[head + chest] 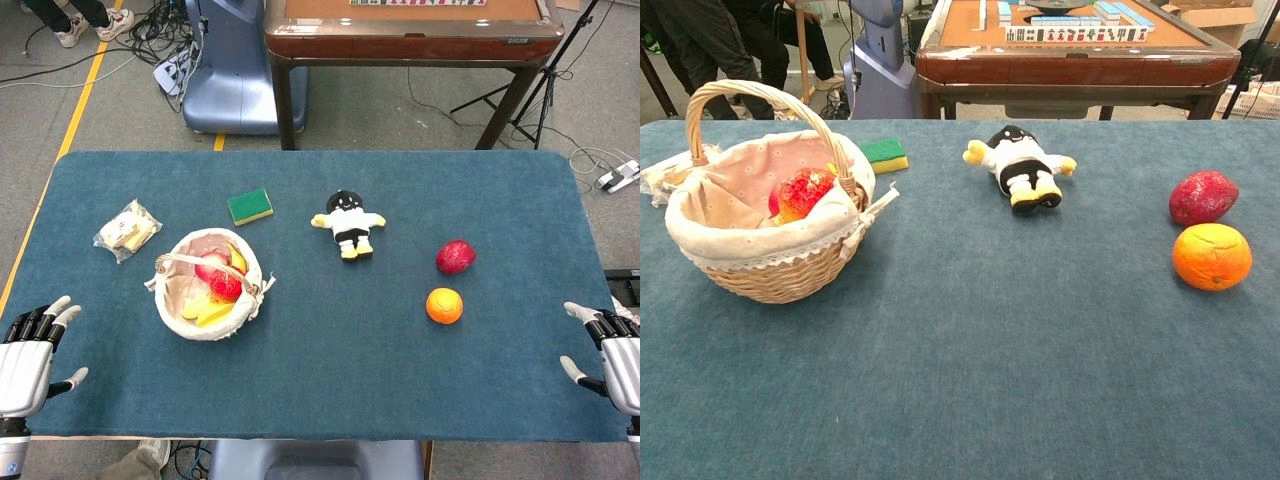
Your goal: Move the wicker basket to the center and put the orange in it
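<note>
Basket: a round wicker basket with a cloth lining and hoop handle (209,285) stands left of centre on the blue felt surface (330,370), holding red and yellow fruit.
Orange: a round orange (444,305) lies well to the right, just beside a dark red fruit (455,257).
Left robot hand (30,355): at the near left edge, fingers apart, holding nothing.
Right robot hand (610,350): at the near right edge, fingers apart, holding nothing.
Beyond: a black-and-white plush doll (348,224), a green sponge (249,206), a clear snack bag (127,230).
</note>
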### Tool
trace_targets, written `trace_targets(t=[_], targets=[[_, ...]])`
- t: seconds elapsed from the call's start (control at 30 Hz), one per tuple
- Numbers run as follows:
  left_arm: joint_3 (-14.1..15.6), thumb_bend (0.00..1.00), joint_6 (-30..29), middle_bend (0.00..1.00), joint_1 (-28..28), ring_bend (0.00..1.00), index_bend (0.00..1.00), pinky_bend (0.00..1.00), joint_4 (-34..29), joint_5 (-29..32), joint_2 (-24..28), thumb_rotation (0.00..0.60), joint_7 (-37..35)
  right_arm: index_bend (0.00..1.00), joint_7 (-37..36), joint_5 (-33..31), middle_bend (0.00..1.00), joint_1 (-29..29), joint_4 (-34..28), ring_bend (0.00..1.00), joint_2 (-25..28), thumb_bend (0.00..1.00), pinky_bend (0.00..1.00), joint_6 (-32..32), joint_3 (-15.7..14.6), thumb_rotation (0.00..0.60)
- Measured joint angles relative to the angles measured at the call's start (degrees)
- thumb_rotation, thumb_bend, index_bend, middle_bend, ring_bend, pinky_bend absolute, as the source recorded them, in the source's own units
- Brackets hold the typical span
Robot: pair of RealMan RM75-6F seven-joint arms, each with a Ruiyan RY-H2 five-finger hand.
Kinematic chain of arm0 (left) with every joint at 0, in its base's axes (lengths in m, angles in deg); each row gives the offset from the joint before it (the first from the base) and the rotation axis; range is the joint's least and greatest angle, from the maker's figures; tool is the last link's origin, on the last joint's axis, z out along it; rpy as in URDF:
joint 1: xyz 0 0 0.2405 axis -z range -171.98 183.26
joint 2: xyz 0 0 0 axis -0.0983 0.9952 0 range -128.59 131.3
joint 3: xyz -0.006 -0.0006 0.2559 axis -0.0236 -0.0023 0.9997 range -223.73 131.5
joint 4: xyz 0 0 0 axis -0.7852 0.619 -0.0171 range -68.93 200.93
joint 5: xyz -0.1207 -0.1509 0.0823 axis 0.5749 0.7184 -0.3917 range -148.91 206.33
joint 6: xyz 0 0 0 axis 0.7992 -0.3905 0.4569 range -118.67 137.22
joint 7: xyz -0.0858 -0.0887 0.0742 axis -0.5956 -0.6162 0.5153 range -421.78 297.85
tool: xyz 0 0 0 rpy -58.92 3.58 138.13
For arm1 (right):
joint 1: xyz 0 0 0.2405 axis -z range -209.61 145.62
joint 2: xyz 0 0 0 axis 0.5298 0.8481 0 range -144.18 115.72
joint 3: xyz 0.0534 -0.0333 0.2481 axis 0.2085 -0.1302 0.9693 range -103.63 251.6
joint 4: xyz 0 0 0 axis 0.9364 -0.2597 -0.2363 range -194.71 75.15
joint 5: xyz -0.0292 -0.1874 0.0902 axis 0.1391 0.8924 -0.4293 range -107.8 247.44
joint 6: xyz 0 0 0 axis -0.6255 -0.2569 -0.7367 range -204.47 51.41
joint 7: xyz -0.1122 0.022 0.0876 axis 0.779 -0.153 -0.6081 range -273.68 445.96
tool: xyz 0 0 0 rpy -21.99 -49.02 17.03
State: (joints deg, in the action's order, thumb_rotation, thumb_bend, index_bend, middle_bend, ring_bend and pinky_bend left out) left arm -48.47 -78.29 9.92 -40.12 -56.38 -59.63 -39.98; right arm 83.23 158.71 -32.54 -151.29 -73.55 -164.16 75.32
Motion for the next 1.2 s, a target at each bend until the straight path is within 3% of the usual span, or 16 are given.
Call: trace_targets(t=[0.53, 0.9, 1.2], targets=[[-1.3, 0.11, 1.8, 0.14, 1.4, 0.15, 0.23, 0.15, -0.6, 0.5, 2.1, 0.6, -4.8, 0.23, 0.2, 0.7, 0.3, 0.7, -1.1, 0.23, 1.0, 0.22, 0.3, -2.2, 0.3, 0.6], [-5.7, 0.11, 7.1, 0.14, 7.5, 0.15, 0.17, 0.15, -0.2, 1.1, 2.6, 0.6, -16.8, 0.23, 2.6, 1.2, 0.3, 0.9, -5.1, 0.23, 4.2, 0.22, 0.3, -4.9, 2.1, 0.6], [-10.4, 0.11, 12.2, 0.14, 14.9, 0.14, 0.14, 0.15, 1.3, 3.9, -1.7, 0.6, -18.3, 0.23, 3.7, 1.6, 0.3, 0.7, -6.8, 0.23, 5.3, 0.22, 0.3, -4.9, 2.3, 0.6]])
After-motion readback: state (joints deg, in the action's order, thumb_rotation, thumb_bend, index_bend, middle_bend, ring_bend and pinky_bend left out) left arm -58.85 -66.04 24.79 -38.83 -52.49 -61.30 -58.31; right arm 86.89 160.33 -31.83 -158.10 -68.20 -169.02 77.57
